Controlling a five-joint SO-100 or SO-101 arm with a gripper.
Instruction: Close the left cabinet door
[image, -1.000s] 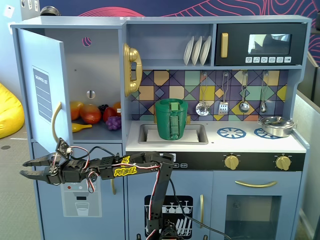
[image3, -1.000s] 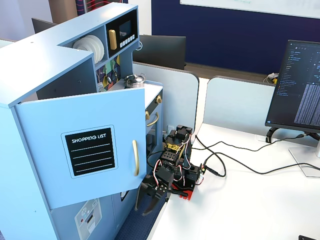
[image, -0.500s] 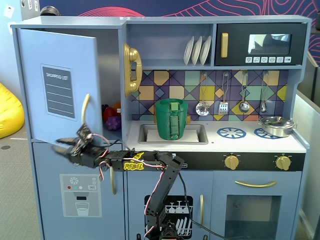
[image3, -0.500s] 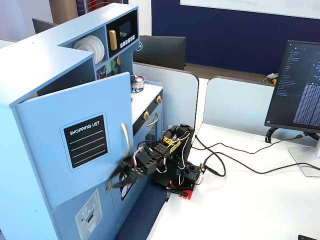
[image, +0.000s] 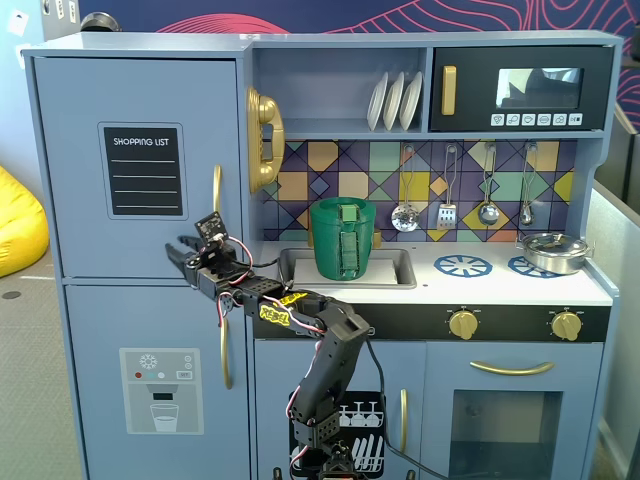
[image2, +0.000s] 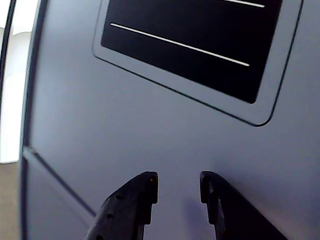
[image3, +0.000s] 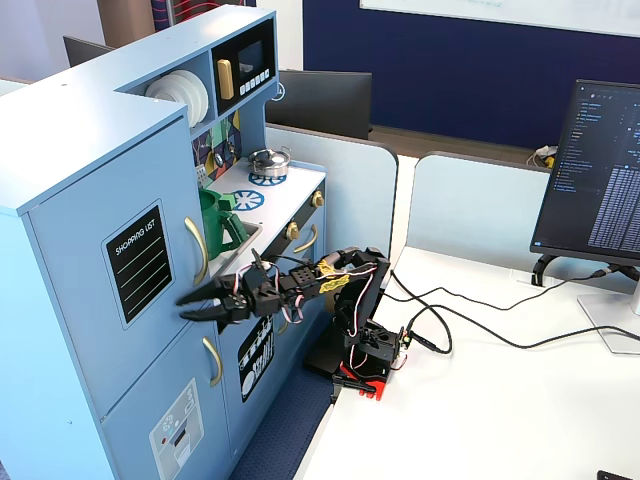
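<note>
— Where's the left cabinet door (image: 140, 160) right now?

— Top left of the toy kitchen in the head-on fixed view. It's the light-blue one with the black shopping list panel (image: 145, 171), and it sits flush with the cabinet front, its curved gold handle (image: 216, 190) along its right edge. In the side-on fixed view the same door (image3: 120, 245) faces the desk (image3: 480, 400), and no gap shows along its edge.

— And the arm?

— Its base stands at the near edge of the white desk, and it reaches out level toward the kitchen. The gripper (image: 180, 252) is low on that door, below the panel and just left of the handle. From the side its tip (image3: 188, 302) points at the door's lower part, near the seam above the lower blue door (image: 150, 375).

— Are the fingers (image2: 135, 200) holding anything?

— No. In the wrist view the 2 dark fingers are parted with a clear gap, nothing between them, and the door surface (image2: 150, 125) fills the picture right in front. I can't tell whether the tips actually touch it.

— Anything else nearby?

— A green pot (image: 345, 238) in the sink, and a monitor (image3: 595, 180) at the far right of the desk.
</note>
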